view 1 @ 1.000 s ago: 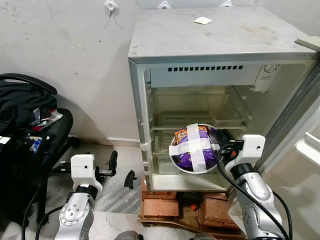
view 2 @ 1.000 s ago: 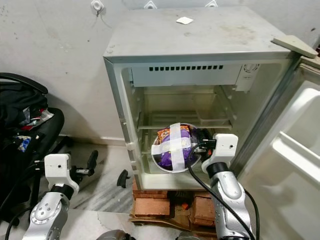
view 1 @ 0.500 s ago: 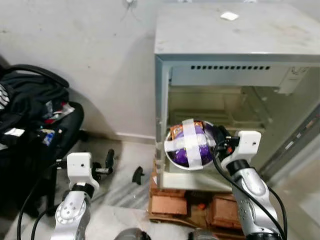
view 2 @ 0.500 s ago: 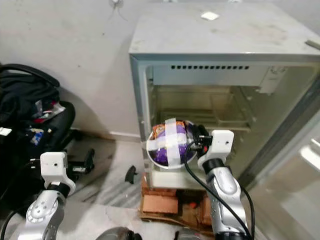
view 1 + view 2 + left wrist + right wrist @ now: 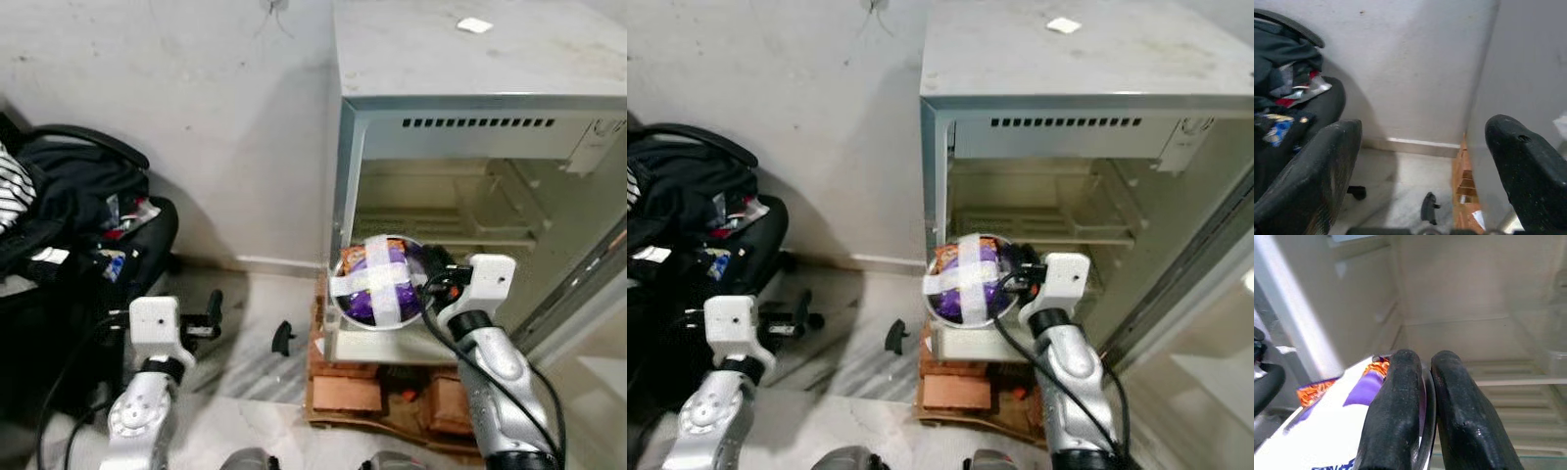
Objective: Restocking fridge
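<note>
One bowl (image 5: 380,286) of purple and orange snack packs, crossed with white tape, sits at the centre right of the left eye view, level with the open fridge (image 5: 470,186) mouth at its lower shelf. The right tool (image 5: 1422,396) is clenched on the bowl's rim, forearm rising from the lower right. To do this well, I would keep the bowl level and clear the left door frame before sliding it inward. The left tool (image 5: 1425,166) hangs released near the floor at lower left

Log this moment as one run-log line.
right claw: shut on bowl rim, at fridge mouth | left claw: open, idle
</note>
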